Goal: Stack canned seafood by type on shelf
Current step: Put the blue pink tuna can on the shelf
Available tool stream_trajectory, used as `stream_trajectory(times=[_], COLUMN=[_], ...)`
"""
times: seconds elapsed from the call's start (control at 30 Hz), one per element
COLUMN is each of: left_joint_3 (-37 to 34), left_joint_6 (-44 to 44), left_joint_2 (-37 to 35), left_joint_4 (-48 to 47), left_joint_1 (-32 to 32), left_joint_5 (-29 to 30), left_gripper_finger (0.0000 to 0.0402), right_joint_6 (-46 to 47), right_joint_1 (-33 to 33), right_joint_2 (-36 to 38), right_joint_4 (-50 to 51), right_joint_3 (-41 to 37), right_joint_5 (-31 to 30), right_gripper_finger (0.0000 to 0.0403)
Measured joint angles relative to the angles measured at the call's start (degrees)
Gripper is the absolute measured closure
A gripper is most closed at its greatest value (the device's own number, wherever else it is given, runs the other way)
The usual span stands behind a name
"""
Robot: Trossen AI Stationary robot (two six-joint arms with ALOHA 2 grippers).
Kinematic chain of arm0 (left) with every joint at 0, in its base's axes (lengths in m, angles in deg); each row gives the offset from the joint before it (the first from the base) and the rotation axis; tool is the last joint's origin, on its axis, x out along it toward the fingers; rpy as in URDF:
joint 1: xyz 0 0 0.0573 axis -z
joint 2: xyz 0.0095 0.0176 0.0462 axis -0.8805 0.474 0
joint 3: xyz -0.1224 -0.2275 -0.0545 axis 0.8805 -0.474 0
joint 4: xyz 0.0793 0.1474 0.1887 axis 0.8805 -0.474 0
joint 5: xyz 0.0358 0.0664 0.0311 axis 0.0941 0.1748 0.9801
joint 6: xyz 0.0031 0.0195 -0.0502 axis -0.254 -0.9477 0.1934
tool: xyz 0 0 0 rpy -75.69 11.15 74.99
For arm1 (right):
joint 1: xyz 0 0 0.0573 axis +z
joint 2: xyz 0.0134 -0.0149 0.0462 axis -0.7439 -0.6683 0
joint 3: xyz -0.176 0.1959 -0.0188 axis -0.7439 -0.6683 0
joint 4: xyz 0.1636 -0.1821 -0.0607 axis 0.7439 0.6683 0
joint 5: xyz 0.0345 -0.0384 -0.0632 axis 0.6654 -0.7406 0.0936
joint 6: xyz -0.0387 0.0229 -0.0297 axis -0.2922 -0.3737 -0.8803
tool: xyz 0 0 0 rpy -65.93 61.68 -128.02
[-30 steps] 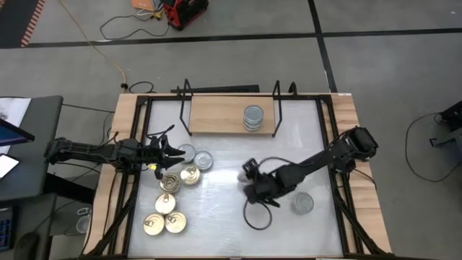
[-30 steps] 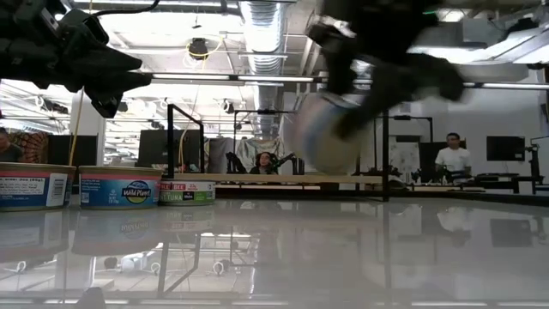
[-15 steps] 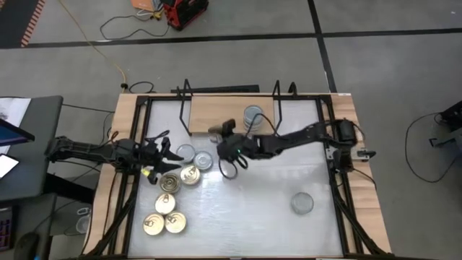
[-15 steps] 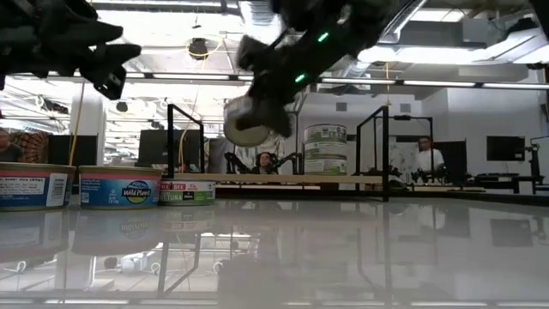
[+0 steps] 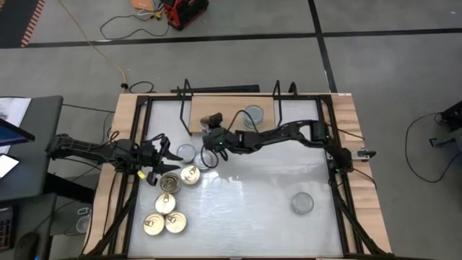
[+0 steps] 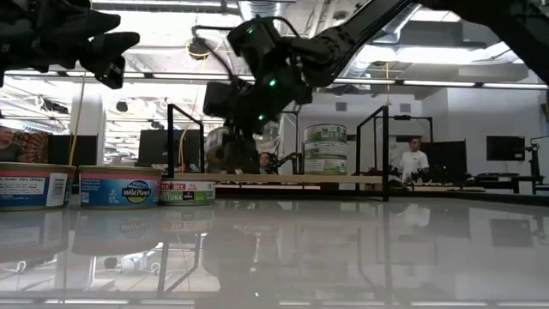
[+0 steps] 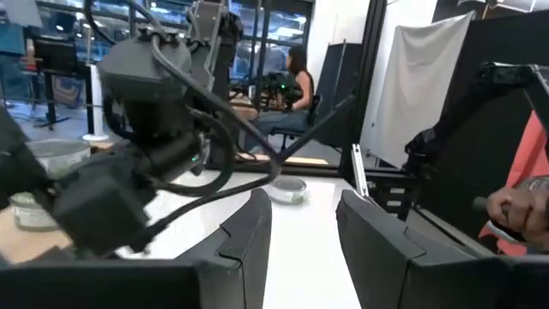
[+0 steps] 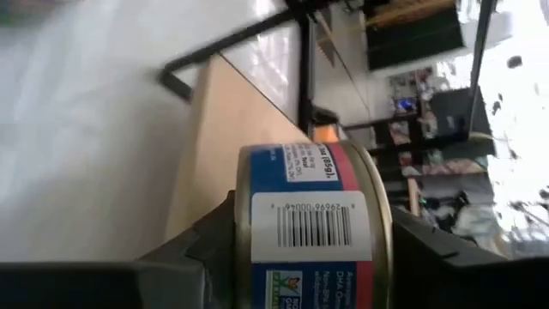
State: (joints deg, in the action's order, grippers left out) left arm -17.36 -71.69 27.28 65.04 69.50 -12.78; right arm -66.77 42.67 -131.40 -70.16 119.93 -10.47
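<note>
A tin with a blue, white and red label is seen clamped between the fingers of the right pincer, which is stretched across the white surface to the front left part of the shelf. The tin is carried roughly level, its flat ends against the fingers and its short axis running from finger to finger, so little turn of the wrist will probably be needed before it can be set down flat. The bare wooden board lies directly ahead of the pincer in the right wrist view, while the existing stack of silver-lidded tins stands further right on the same board, near but apart. The right arm is plainly the nearer one to the shelf. The left pincer is held partly open and empty above the cluster of tins at the left of the surface, gold lids mostly to the front and silver lids nearest the shelf; a lone silver-lidded tin is left at the right. Compared with a second ago, the right arm has been swung from the right-centre of the surface up and leftward to the shelf, the tin carried with it; the left arm has barely been moved.
</note>
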Motion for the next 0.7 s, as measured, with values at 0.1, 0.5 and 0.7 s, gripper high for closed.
stream_trajectory(times=[0.1, 0.5, 0.7], left_joint_3=[0.01, 0.00, 0.00], left_joint_6=[0.04, 0.73, 1.14], left_joint_2=[0.04, 0.00, 0.01], left_joint_4=[-0.26, -0.37, -0.66], left_joint_1=[0.00, 0.01, 0.00], left_joint_5=[0.05, -0.26, -0.39], left_gripper_finger=[0.0276, 0.0276, 0.0276], right_joint_6=[-0.14, 7.75, 14.27], right_joint_1=[-0.39, -0.64, -1.86], right_joint_2=[-2.01, -1.88, -0.78], right_joint_4=[0.45, 3.65, 5.03], right_joint_3=[1.94, 3.12, 3.12], right_joint_5=[-1.72, 3.02, 9.72], right_gripper_finger=[0.0167, 0.0132, 0.0090])
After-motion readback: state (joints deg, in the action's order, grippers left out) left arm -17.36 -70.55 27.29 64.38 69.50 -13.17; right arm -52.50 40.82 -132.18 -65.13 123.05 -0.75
